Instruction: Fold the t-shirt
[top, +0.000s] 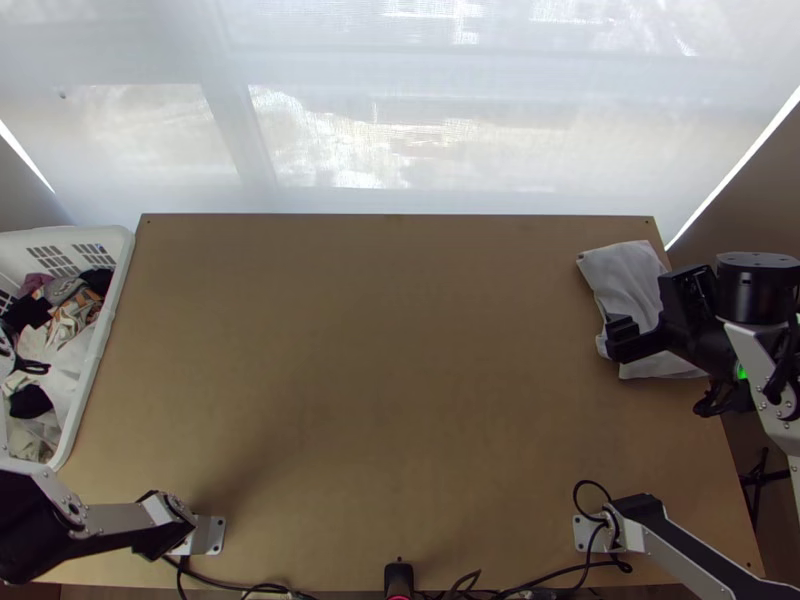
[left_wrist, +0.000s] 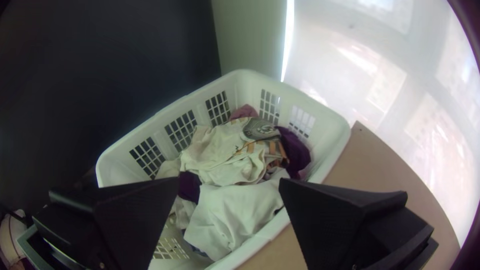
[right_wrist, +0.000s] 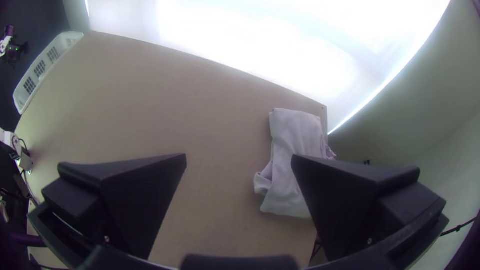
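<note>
T-shirt (top: 622, 280) lies folded beneath the gaping right pincer (top: 645, 314), a clothes basket (top: 98, 348) beneath the gaping left pincer (top: 46, 357)

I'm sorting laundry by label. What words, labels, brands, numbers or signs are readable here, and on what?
No readable text anywhere.
Grey cloth in the basket: a light marking, too small to read.
Folded white cloth on the table: no lettering visible.

A light wooden table (top: 400, 350) ends beside a broad, translucent white window shade (top: 500, 150). Daylight glows through the fabric in pale patches, with bright slits along both sides. The left wrist view shows a pale wall (left_wrist: 250, 40) next to a dark surface (left_wrist: 110, 60).
</note>
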